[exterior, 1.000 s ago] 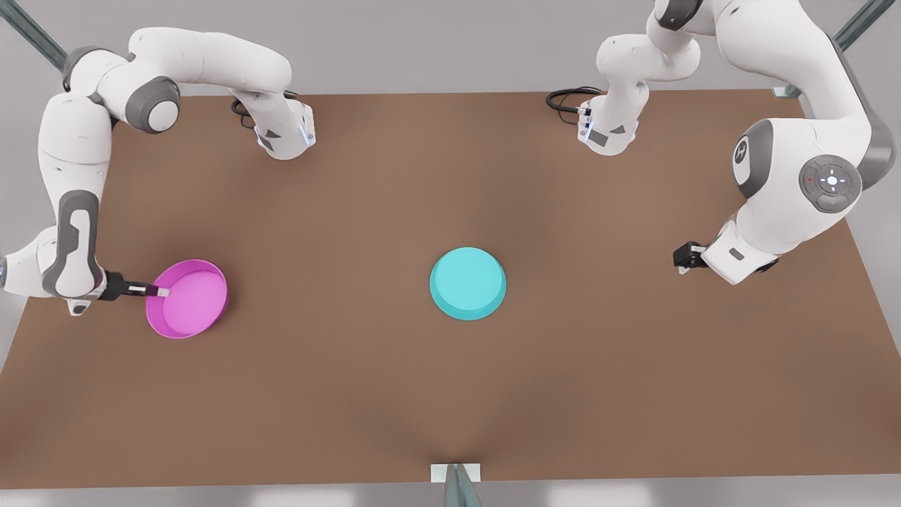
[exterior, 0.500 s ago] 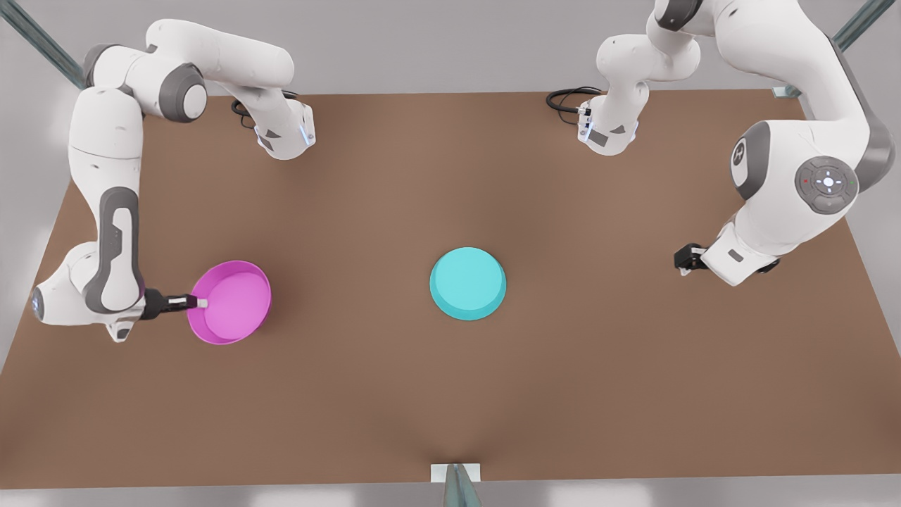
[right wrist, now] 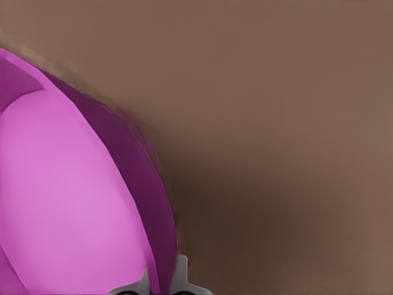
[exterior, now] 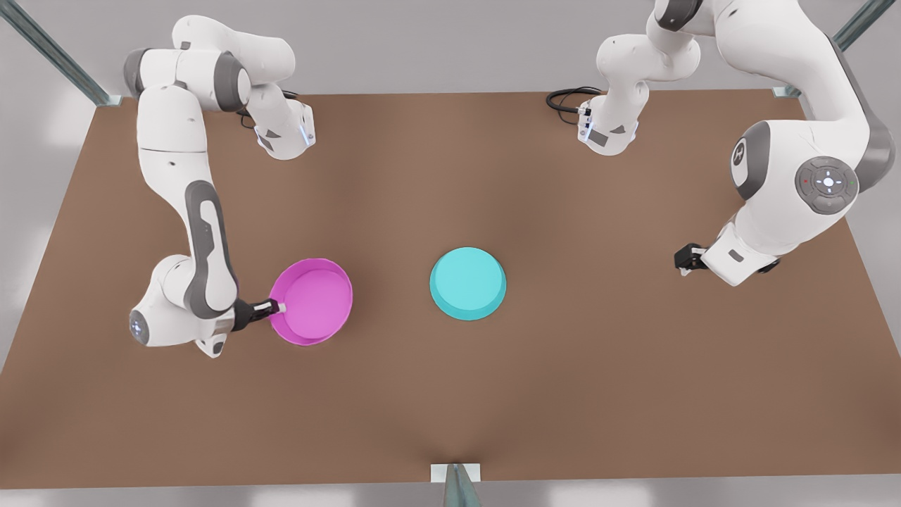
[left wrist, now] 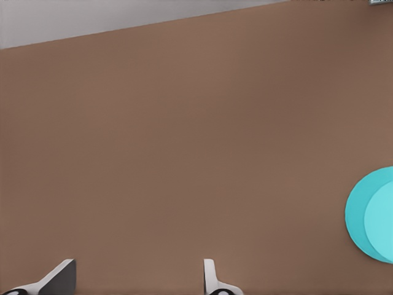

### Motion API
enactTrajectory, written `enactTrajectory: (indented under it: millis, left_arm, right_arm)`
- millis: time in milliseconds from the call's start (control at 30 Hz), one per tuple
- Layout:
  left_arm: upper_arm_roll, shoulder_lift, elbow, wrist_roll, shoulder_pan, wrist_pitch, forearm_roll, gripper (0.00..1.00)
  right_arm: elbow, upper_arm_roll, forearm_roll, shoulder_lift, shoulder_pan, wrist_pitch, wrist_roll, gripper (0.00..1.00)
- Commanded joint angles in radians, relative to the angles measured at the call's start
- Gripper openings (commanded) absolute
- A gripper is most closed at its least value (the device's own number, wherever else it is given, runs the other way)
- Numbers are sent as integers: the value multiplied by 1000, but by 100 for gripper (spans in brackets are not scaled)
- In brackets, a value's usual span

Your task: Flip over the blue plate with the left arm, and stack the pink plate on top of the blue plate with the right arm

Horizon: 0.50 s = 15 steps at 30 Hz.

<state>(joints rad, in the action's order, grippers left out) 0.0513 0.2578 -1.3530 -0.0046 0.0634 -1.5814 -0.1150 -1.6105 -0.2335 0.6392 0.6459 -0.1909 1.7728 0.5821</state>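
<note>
The pink plate (exterior: 313, 299) is open side up on the front view's left, a short gap from the blue plate. My right gripper (exterior: 280, 308) is shut on its near rim; the right wrist view shows the fingertips (right wrist: 182, 271) pinching the pink plate's (right wrist: 61, 203) wall, one on each side. The blue plate (exterior: 468, 283) rests at the table's middle with its flat base up and rim down. My left gripper (exterior: 681, 258) waits open on the front view's right, well away from the blue plate (left wrist: 374, 215), with bare table between its fingers (left wrist: 210, 273).
The brown table (exterior: 450, 394) spans the scene. Both arm bases (exterior: 285, 134) (exterior: 609, 130) stand at its back edge with black cables (exterior: 566, 98) beside them. A metal bracket (exterior: 456, 475) sits at the front edge.
My right gripper has carried the pink plate toward the front view's right, closing much of the gap to the blue plate. The blue plate and the left arm have not moved.
</note>
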Motion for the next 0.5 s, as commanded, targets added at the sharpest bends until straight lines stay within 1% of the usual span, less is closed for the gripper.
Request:
enactTrajectory:
  millis: [0,133,167,267,467]
  left_arm:
    - [-1,0,0,-2,-1,0,-2,100]
    - [-1,0,0,-2,-1,0,-6,100]
    - [-1,0,0,-2,-1,-2,-6,100]
    - [1,0,0,-2,-1,-2,-6,100]
    - [-1,1,0,-2,-4,-3,-6,100]
  right_arm:
    - [0,0,-4,0,-7,2,-10,25]
    - [0,-3,53,0,-85,10,-56,25]
    - [0,-20,56,0,-102,10,-61,25]
    - [0,-21,72,0,-117,10,-62,25]
    - [14,-26,134,1,-203,30,-128,25]
